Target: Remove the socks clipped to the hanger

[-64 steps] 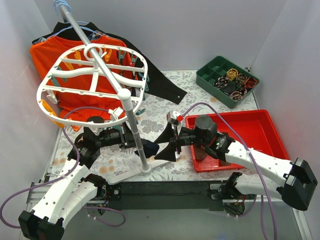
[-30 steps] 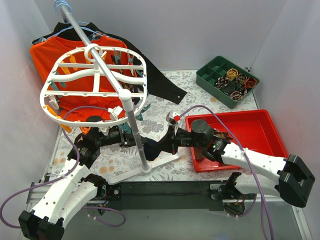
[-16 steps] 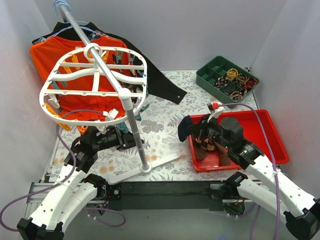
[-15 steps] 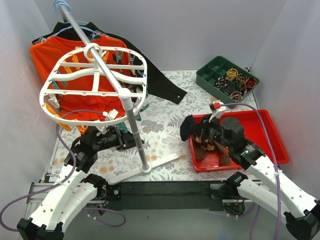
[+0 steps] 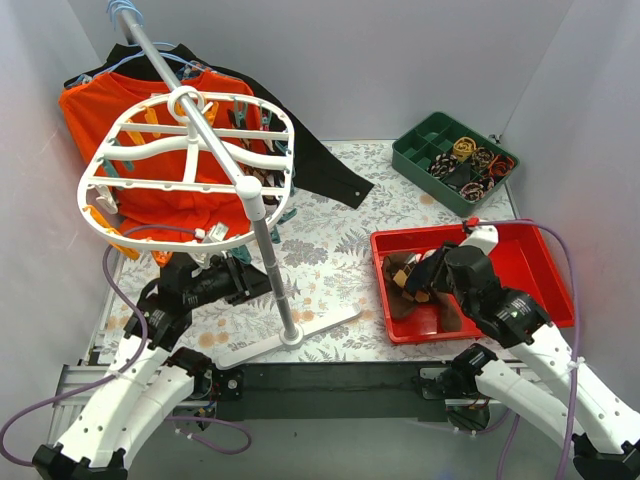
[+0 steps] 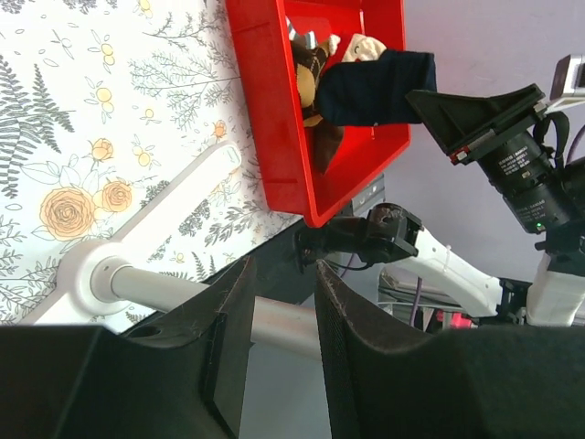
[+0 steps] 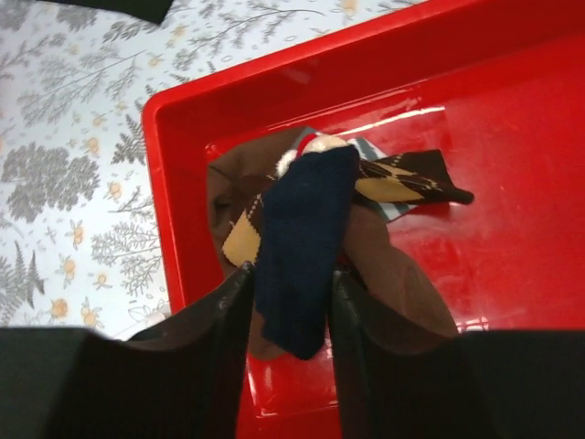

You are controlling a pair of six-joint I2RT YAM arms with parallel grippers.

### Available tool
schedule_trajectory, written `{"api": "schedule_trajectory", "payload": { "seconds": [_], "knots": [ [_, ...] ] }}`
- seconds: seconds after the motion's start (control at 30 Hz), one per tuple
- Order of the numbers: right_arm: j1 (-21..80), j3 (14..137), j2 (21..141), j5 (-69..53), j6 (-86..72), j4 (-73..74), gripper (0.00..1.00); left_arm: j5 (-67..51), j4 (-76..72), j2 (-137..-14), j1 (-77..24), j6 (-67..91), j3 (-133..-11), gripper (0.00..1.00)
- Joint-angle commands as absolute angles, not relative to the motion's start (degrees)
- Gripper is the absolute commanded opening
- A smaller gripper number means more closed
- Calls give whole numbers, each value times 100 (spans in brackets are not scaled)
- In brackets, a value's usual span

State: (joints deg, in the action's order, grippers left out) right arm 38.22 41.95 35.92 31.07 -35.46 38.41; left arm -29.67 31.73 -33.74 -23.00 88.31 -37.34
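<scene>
The white oval hanger (image 5: 190, 160) stands on its grey-white pole (image 5: 272, 275), with orange and teal clips round its rim. A dark navy sock (image 7: 302, 238) is still up at the opening jaws of my right gripper (image 7: 288, 283), in the air above the argyle sock (image 7: 402, 178) and the brown sock (image 7: 393, 283) in the red tray (image 7: 512, 55). In the top view my right gripper (image 5: 425, 278) is over the tray's left part. My left gripper (image 6: 283, 274) is open and empty just beside the pole (image 6: 274, 325); in the top view the left gripper (image 5: 243, 282) sits left of it.
An orange shirt (image 5: 110, 120) and a long black garment (image 5: 320, 165) hang behind the hanger. A green divided box (image 5: 455, 160) of small items stands at the back right. The pole's white foot (image 5: 290, 335) lies on the floral table cover.
My right arm carried the navy sock from beside the pole rightward over the red tray, and its jaws now stand apart. My left gripper drew back slightly from the pole.
</scene>
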Motion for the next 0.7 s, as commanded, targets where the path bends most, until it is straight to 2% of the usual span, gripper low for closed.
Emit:
{"api": "schedule_trajectory", "payload": {
  "seconds": [0.0,0.1,0.27,0.43,0.67],
  "knots": [
    [3797,4394,3612,3718,-3649,4175,57,-2707,3392,-3252,-2312,8701,-3797,30],
    [3797,4719,3945,3543,-3008,3729,76,-2567,3498,-3234,-2312,8666,-3832,31],
    [3806,5167,4490,2674,-1717,2446,92,-2400,3612,-3068,-2312,8701,-3815,32],
    [3806,5536,5446,1690,-1433,1118,98,-2312,3788,-2901,-2312,8789,-3788,32],
    [3806,5994,7187,-130,-1581,-1524,98,-2145,4148,-2576,-2312,8877,-3841,32]
  ]
}}
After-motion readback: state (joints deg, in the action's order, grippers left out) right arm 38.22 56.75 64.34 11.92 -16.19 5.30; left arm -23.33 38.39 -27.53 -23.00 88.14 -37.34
